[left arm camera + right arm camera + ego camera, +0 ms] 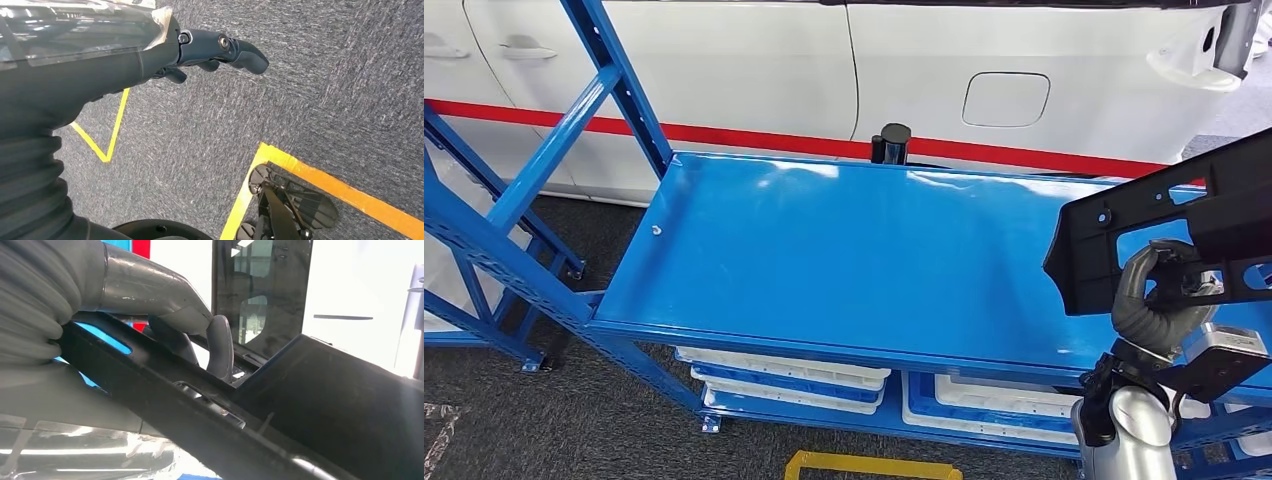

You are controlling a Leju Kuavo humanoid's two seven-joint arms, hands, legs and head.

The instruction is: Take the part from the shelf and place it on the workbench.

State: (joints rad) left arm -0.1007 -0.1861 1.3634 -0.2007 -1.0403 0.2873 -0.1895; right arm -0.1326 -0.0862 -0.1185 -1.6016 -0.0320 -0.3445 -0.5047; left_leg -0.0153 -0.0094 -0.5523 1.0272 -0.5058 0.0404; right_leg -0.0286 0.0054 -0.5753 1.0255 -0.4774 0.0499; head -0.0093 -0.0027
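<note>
A large black plastic part (1144,235) with holes and slots hangs tilted over the right end of the blue workbench top (824,260). My right hand (1159,300) grips it from below, its grey fingers curled through an opening. In the right wrist view the thumb (220,347) and fingers wrap over the part's black bar (190,405). My left hand (220,50) hangs above grey carpet, dark fingers loosely curled, holding nothing.
A white car body with a red stripe (984,70) stands just behind the workbench. A small black cylinder (892,143) sits at the bench's back edge. White trays (784,380) lie on the lower shelf. A blue frame (514,200) rises at left. Yellow floor tape (345,192) marks the carpet.
</note>
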